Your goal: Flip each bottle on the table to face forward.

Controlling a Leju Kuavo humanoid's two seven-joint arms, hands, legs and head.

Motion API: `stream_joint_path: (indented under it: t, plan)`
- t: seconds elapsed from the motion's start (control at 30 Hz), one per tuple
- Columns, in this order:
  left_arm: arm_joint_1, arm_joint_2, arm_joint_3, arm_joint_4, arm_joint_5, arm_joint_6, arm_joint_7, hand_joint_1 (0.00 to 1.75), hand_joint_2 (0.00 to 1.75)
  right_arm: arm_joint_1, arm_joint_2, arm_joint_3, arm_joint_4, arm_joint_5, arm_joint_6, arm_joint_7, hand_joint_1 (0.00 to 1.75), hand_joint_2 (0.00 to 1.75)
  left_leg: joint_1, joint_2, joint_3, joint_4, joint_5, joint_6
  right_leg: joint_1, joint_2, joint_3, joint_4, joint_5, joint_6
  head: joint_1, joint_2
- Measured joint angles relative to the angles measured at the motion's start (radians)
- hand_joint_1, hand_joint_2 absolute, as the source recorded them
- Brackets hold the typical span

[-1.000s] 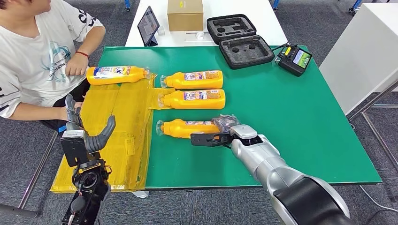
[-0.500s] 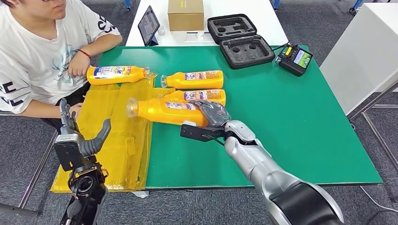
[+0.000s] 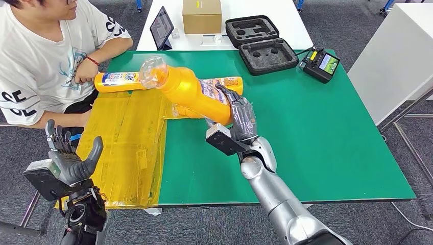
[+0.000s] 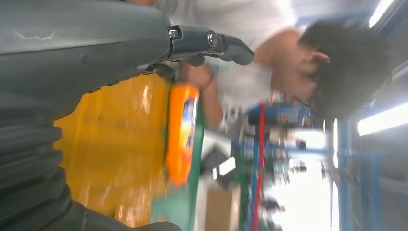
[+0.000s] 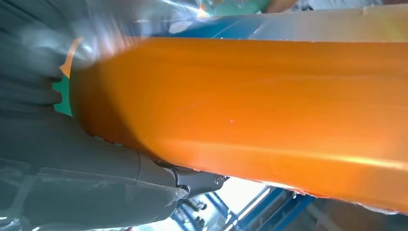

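Since the earlier frames we see the right hand (image 3: 239, 121) has lifted its orange bottle (image 3: 191, 92) off the green table (image 3: 306, 127), and the cap end has swung up. Its fingers (image 3: 240, 109) grip the bottle's base; the long axis tilts, with the clear cap pointing up toward the far left. The left hand (image 3: 69, 158) has dropped lower, fingers spread and holding nothing, beside the yellow sheet (image 3: 127, 143). Another bottle (image 3: 120, 81) lies lengthwise on the table's far left, near a seated person (image 3: 41, 61).
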Motion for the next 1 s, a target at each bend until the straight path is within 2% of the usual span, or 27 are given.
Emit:
stream_joint_path:
  t: [0.1,0.23,0.3,0.4,0.5,0.63,0.8,1.0]
  plan:
    - [0.026,-0.011,-0.01,0.0,0.134,-0.181,0.041,0.0,1.75,0.029,0.0,0.0,-0.022,-0.084,-0.015,-0.04,1.75,1.75,0.0,0.0,0.0,0.0,0.0,0.0,0.0,0.0,0.0,0.0,0.0,0.0,0.0,0.0]
    - [0.059,-0.01,-0.103,0.002,0.322,-0.414,0.165,0.0,1.75,0.062,0.001,0.0,-0.013,-0.177,0.016,-0.08,1.75,1.75,0.0,0.0,0.0,0.0,0.0,0.0,0.0,0.0,0.0,0.0,0.0,0.0,0.0,0.0]
    - [0.065,-0.009,-0.161,0.004,0.382,-0.495,0.217,0.0,1.75,0.073,0.006,0.001,0.005,-0.19,0.032,-0.086,1.75,1.75,0.0,0.0,-0.001,0.0,0.0,0.0,0.0,0.0,0.0,0.0,0.0,0.0,0.0,0.0]
    - [0.061,-0.007,-0.233,0.017,0.455,-0.561,0.284,0.0,1.75,0.08,0.022,0.013,0.046,-0.19,0.042,-0.09,1.75,1.75,0.0,0.0,-0.001,0.0,0.0,0.0,0.0,0.0,0.0,0.0,0.0,0.0,0.0,0.0]
    - [0.045,-0.007,-0.303,0.055,0.484,-0.583,0.319,0.0,1.75,0.079,0.049,0.04,0.098,-0.187,0.045,-0.091,1.75,1.75,0.0,0.0,-0.001,0.0,0.0,0.0,0.0,0.0,0.0,0.0,0.0,0.0,0.0,0.0]
    - [0.02,-0.007,-0.362,0.108,0.482,-0.58,0.316,0.0,1.75,0.079,0.078,0.071,0.144,-0.185,0.044,-0.093,1.75,1.75,0.0,0.0,0.0,0.0,0.0,0.0,0.001,0.0,-0.001,0.0,0.0,0.0,0.0,0.0]
    - [-0.008,-0.004,-0.393,0.154,0.473,-0.562,0.302,0.0,1.75,0.079,0.096,0.096,0.18,-0.182,0.046,-0.093,1.75,1.75,0.0,0.0,-0.001,0.0,0.0,0.0,0.001,0.0,-0.001,0.0,0.0,0.0,0.0,0.0]
    - [-0.064,-0.004,-0.406,0.193,0.435,-0.479,0.261,0.0,1.75,0.082,0.125,0.144,0.215,-0.147,0.073,-0.077,1.75,1.75,0.0,0.0,-0.001,0.0,0.0,0.0,0.001,0.0,-0.001,0.0,0.0,0.0,0.0,0.0]
